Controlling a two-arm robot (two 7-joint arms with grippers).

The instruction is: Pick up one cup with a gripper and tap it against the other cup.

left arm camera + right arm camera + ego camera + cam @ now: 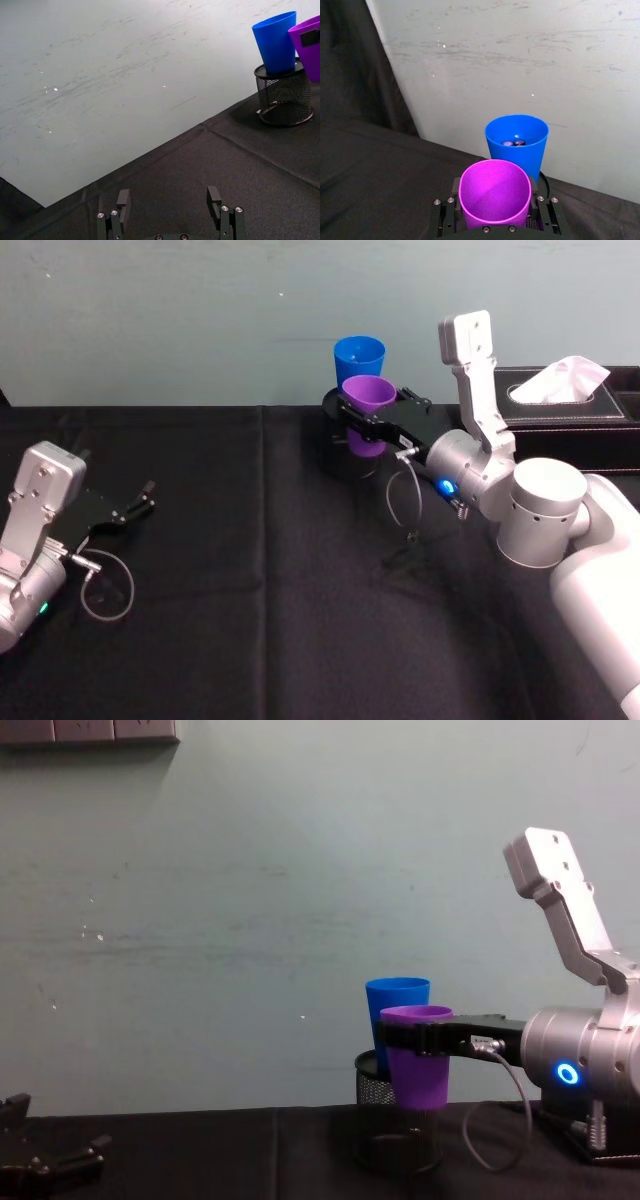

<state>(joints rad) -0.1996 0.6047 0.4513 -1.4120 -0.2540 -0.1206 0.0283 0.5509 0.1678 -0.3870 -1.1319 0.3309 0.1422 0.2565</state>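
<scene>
Black tabletop (250, 540), right arm (472, 468) outstretched, purple cup (368, 396) aloft

A black cloth (250, 540) covers the table (200, 660). A black mesh pot (285, 97) stands on it by the wall. A black tissue box (570, 405) sits to the pot's right.

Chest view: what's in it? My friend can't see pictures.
The right end effector, reaching in from the right, is shut on a purple cup, holding it upright just in front of a blue cup that stands on a black mesh holder. The left end effector sits open, low at the left edge.
</scene>
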